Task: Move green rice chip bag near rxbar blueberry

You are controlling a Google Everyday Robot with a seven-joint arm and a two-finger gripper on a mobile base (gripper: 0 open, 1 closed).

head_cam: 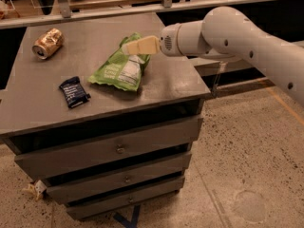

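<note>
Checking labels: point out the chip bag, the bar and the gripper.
chip bag (124, 71), camera view, white label panel.
bar (74, 91), camera view, wrapper middle.
gripper (129, 47), camera view, its tip, over the bag's top end.
</note>
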